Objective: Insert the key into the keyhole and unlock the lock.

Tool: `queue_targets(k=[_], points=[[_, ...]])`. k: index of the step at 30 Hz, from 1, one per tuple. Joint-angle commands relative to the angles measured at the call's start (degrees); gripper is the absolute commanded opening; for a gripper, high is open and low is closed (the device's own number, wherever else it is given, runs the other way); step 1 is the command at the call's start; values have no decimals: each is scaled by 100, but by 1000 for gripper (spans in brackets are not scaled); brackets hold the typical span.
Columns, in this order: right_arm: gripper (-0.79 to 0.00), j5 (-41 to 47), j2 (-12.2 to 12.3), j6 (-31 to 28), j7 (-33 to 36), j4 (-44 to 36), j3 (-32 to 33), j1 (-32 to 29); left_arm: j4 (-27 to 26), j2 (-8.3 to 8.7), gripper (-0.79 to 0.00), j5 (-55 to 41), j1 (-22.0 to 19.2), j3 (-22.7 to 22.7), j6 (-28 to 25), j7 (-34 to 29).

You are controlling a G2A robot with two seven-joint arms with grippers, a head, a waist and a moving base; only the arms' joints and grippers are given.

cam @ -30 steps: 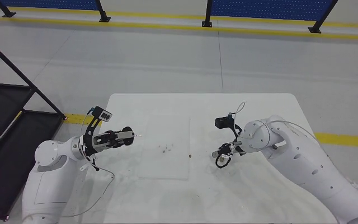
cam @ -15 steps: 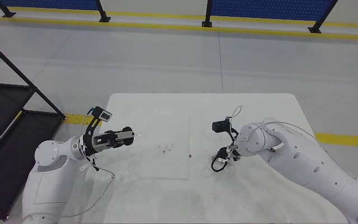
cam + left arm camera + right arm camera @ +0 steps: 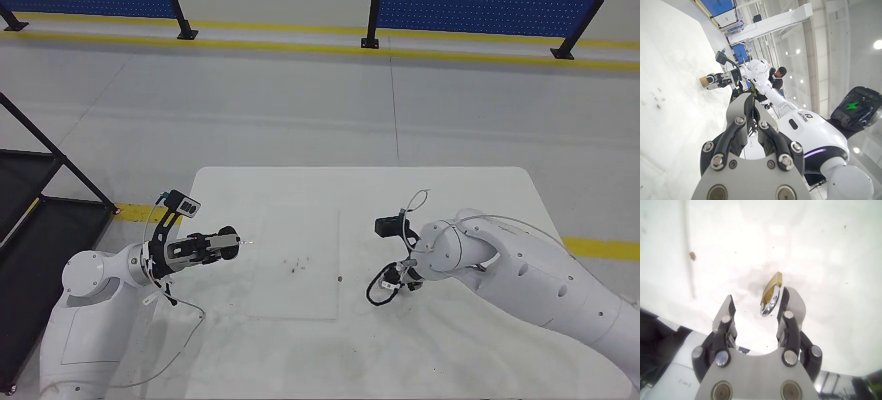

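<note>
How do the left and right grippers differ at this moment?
The left gripper is shut, the right gripper open. The left gripper is far from the padlock; the right gripper has the padlock between its fingers, close to one of them. Both point toward the middle of the table.

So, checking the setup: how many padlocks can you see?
1: the brass padlock, between the open jaws of the right gripper; others could hide behind the arms.
</note>
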Motion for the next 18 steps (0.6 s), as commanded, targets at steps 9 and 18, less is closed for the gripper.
queue_targets(k=[9,18], points=[[-317,112,-122,200,-199,169,-173,109,0,0,-785,0,0,0,0,0],[-449,53,-207,193,-191,326,-173,58,0,0,-785,0,0,0,0,0]])
